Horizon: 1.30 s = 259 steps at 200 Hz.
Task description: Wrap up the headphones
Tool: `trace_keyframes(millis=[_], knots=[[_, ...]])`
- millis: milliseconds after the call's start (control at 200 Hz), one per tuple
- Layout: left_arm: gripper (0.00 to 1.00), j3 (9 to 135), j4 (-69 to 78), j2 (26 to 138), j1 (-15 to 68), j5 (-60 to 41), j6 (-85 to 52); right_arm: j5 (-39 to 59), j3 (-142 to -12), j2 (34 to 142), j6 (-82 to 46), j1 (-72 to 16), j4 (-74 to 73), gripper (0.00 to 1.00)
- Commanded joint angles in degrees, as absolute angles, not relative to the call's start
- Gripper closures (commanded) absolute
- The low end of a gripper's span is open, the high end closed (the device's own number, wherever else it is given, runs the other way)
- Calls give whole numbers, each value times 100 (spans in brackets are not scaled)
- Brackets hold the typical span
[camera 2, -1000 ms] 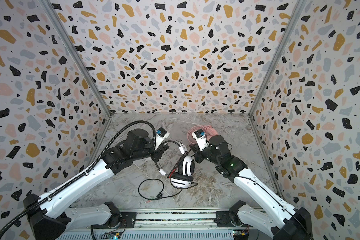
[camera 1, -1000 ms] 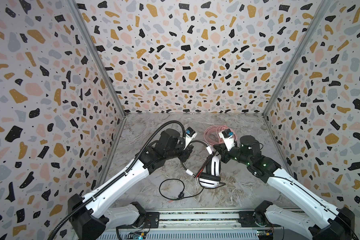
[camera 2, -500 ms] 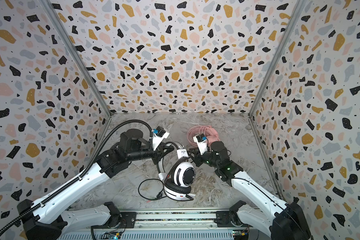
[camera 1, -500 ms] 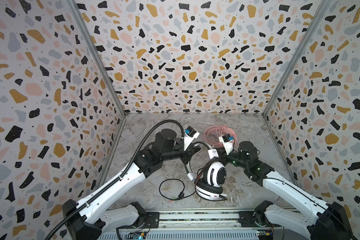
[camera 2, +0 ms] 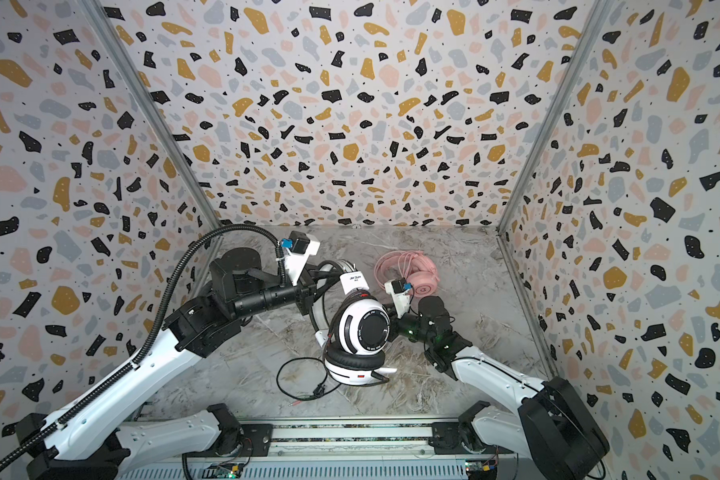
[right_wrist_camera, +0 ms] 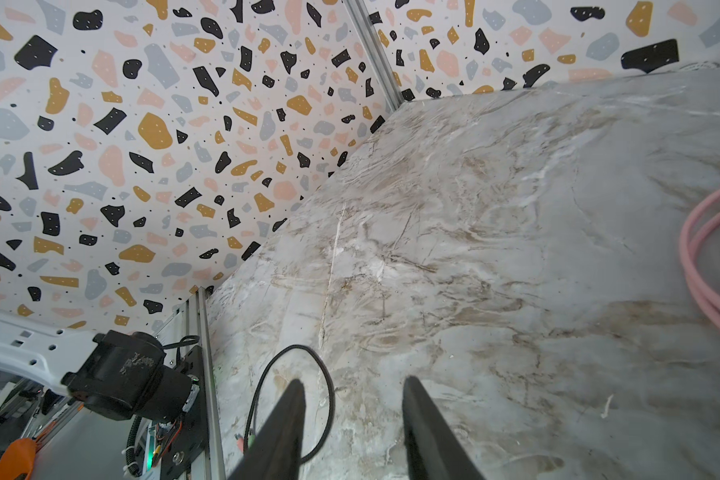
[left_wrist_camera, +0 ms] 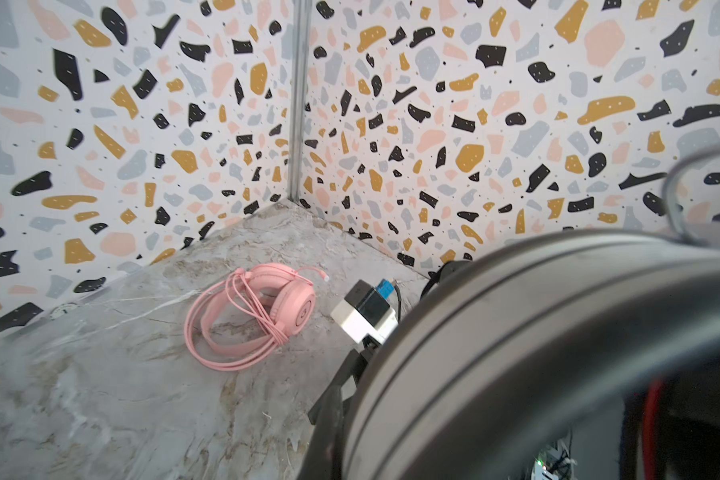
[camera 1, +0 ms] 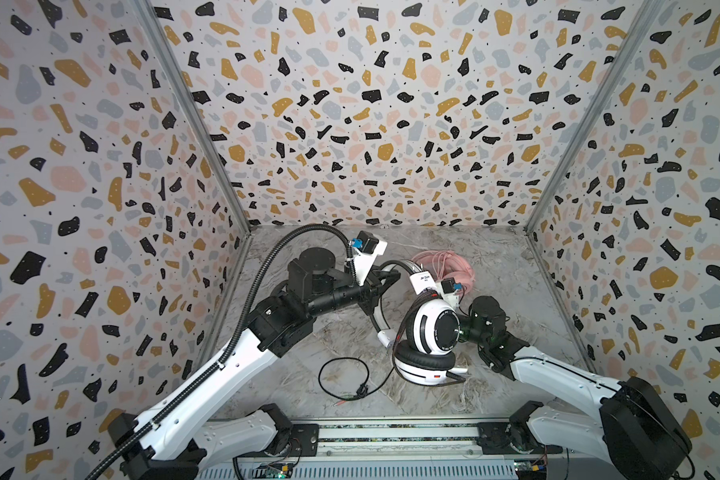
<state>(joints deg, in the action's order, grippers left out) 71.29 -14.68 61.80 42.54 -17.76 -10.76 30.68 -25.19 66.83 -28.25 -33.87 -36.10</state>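
white-and-black headset (camera 1: pixel 431 332): headband pinched by left gripper (camera 1: pixel 385 277) jaws; right gripper (right_wrist_camera: pixel 352 384) jaws spread, empty. risk: loose black cable (camera 1: pixel 344 378) beside headset may snag.

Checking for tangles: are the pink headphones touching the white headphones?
Apart. In the left wrist view the pink headphones lie alone, bare table all round them; in a top view table shows between them and the white headphones.

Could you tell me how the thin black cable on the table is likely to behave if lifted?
Probably floppy: the black cable lies in a loose loop on the table, so it should sag either side of a grip. Likely light, being thin. One end appears to run to the white-and-black headset, so pulling may tug that.
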Motion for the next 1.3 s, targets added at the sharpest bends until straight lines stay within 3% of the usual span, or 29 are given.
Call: trace_keyframes(millis=[0, 240, 476, 696, 966, 1106, 1292], knots=[[100, 7424, -776, 5962, 4263, -1107, -1430, 3111, -2353, 6769, -3174, -3450, -4470, 61], [100, 7216, -255, 5937, 4146, -441, -1636, 2992, -2241, 7396, -3320, -3462, -4998, 63], [100, 7117, -104, 5994, 3526, -294, -2135, 2679, -2180, 7920, -3523, -3670, -5301, 88], [100, 6642, 589, 5930, 2618, -598, -3216, 2520, -2136, 7927, -3446, -4031, -5130, 93], [100, 6385, 352, 5888, 2524, 1981, -3940, 1625, -2108, 7120, -2953, -4880, -3841, 93], [100, 6526, -442, 6108, 2523, 3454, -4275, 972, -2172, 6471, -2730, -5301, -3006, 93], [100, 6477, -905, 6409, 2516, 4227, -4768, 229, -2602, 5899, -2311, -5862, -1714, 93]])
